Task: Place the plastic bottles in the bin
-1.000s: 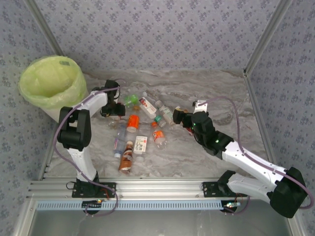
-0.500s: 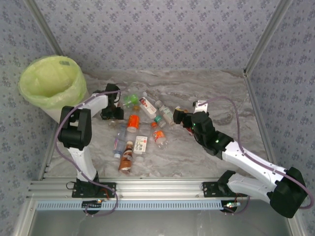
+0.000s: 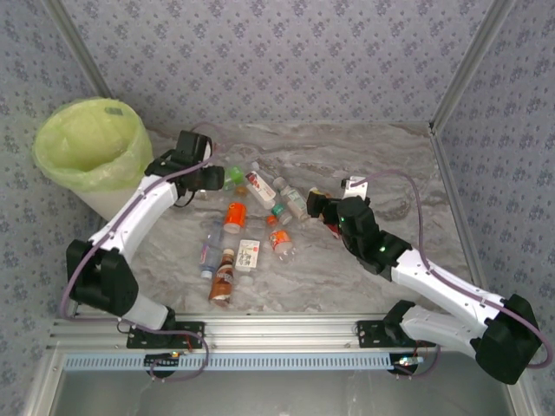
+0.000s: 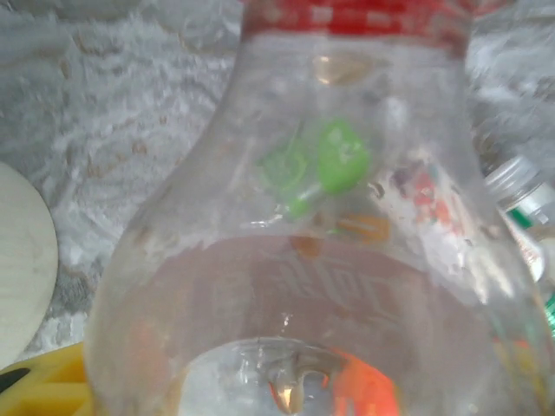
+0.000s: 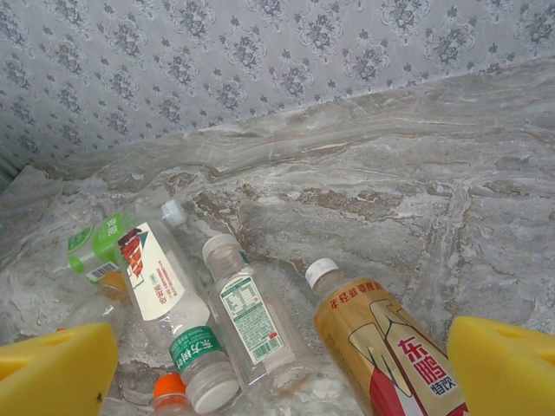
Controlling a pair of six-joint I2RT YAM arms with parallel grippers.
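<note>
Left wrist: left hand [image 3: 211,178] seemingly clamps a clear bottle [image 4: 295,260] near the bin [image 3: 130,149]; right hand [image 3: 319,208] spread wide.

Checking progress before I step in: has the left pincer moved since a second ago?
Yes. The left pincer has risen away from the plastic bottles, up off the table.

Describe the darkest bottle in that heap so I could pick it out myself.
On the marble table, look at the heap of plastic bottles left of centre. Follow it to its end nearest the metal rail: there lies a dark reddish-brown bottle. Its neighbours are clear, with white, blue or orange labels.
</note>
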